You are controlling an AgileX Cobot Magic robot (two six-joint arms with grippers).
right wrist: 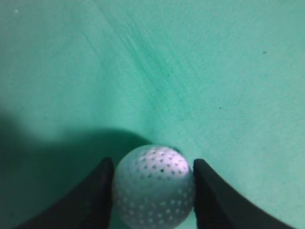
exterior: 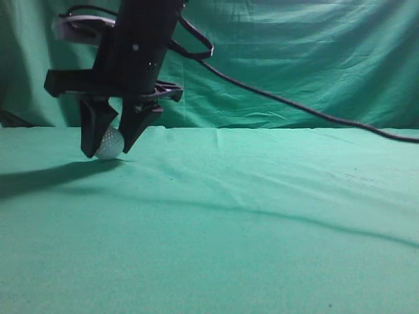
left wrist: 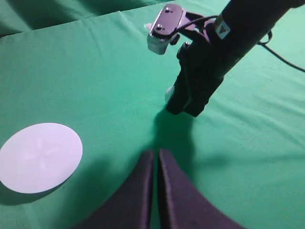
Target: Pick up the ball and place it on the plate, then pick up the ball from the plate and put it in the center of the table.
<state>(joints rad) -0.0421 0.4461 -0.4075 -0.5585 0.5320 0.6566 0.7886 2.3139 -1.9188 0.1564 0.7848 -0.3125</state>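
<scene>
The white dimpled ball (exterior: 110,144) sits between the fingers of my right gripper (exterior: 108,152), which has reached across to the left side of the exterior view. In the right wrist view both black fingers of the gripper (right wrist: 152,191) press the sides of the ball (right wrist: 153,186), low over the green table (exterior: 262,216). The left wrist view shows that arm from a distance, with a sliver of the ball (left wrist: 168,94) beside its gripper (left wrist: 183,107). The white round plate (left wrist: 40,157) lies on the cloth, apart from the ball. My left gripper (left wrist: 156,155) is shut and empty, above the cloth.
A black cable (exterior: 294,104) trails from the right arm across the green backdrop curtain (exterior: 314,59) to the right edge. The arm casts a dark shadow (exterior: 46,176) on the cloth at the left.
</scene>
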